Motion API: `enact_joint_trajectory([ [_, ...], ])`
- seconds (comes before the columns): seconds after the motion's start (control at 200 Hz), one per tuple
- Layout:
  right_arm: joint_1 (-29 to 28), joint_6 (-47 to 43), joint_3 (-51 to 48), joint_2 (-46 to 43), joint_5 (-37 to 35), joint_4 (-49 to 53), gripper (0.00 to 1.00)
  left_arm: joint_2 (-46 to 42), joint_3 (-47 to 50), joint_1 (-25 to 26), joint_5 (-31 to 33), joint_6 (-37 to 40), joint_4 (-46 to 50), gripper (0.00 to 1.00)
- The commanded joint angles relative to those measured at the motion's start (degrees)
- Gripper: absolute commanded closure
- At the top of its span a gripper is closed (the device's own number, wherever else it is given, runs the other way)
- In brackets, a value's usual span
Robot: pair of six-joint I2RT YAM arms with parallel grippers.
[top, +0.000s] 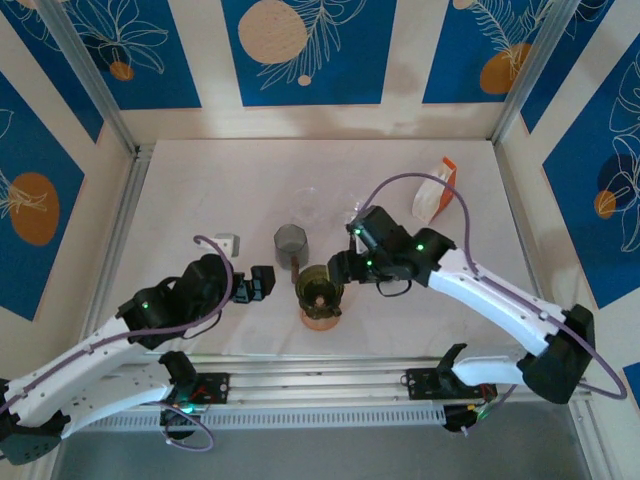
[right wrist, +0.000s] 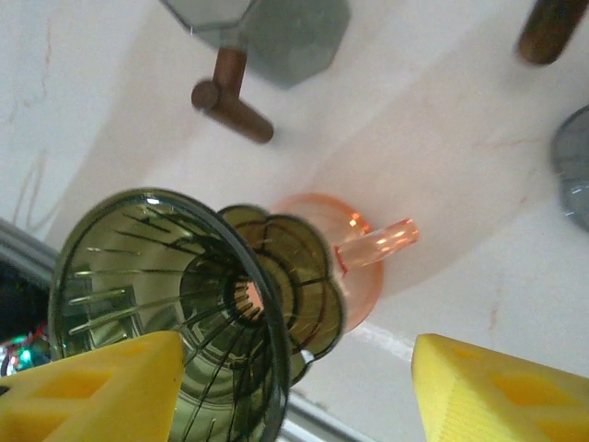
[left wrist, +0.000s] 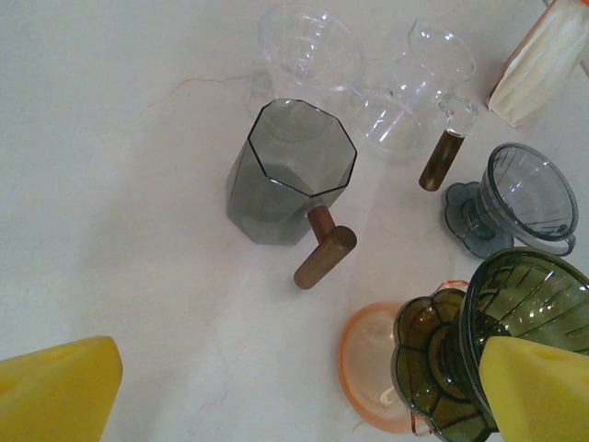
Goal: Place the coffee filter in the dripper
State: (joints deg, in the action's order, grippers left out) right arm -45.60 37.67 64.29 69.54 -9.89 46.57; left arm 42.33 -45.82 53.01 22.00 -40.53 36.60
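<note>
Right end effector (top: 338,270) released, jaws apart, beside the green dripper (top: 320,290), centre frame.
Left end effector (top: 262,284) wide open too. Green dripper looks empty; coffee filter pack (top: 436,190) stands upper right on the worktop (top: 200,190), so placing seems not yet done.

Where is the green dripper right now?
In the top view, the green dripper sits near the front centre, on top of the orange glass piece, in front of the grey mug, right gripper beside it.

The green dripper (left wrist: 502,313) runs off the left wrist view's bottom edge, partly behind a yellow pad (left wrist: 538,391). The filter pack (left wrist: 538,64) is cropped at its top right corner. The right wrist view crops the grey mug (right wrist: 276,28).
</note>
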Motion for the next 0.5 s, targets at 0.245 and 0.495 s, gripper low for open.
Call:
enact_joint_trajectory([
  [0.245, 23.2, -4.2, 3.9, -1.3, -7.7, -1.6, 0.43, -1.3, 2.5, 0.0, 1.5, 1.6, -3.6, 0.03],
  [0.495, 39.9, -3.2, 8.7, 10.9, -8.3, -6.5, 0.54, -1.2, 2.1, 0.0, 0.7, 3.0, -3.1, 0.08],
])
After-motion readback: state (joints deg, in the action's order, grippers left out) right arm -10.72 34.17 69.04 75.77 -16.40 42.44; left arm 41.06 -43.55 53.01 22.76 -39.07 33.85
